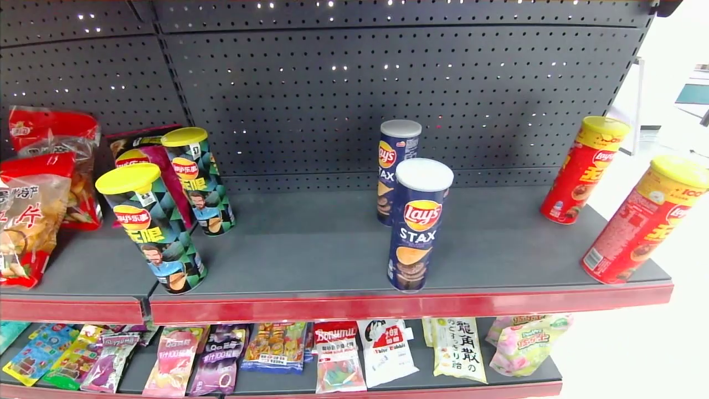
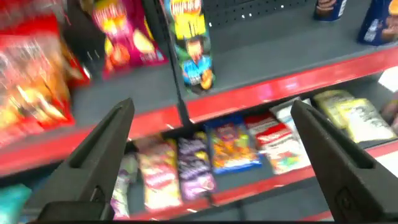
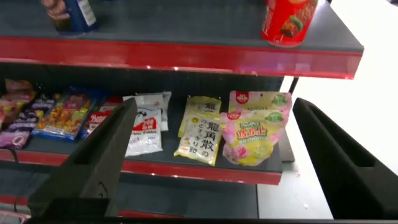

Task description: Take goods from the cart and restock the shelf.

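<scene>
**Shelf part-stocked, both end effectors empty**

You face the upper shelf (image 1: 310, 244), where six crisp cans stand upright. Two teal-patterned cans (image 1: 152, 233) are at your left. Two navy cans (image 1: 419, 224) stand near the middle, one behind the other. Two red cans (image 1: 645, 219) are toward the right end. Bare shelf lies between the groups, so the restock looks partly done at best, with room for more goods. Snack bags (image 1: 33, 221) crowd the far left, and the lower shelf (image 1: 388, 390) carries a row of sweet packets.

Your left end effector (image 2: 211, 104) and right end effector (image 3: 214, 102) hang low before the shelf front, fingers spread apart and nothing between them. By this look, the next item is not yet fetched from the cart.
</scene>
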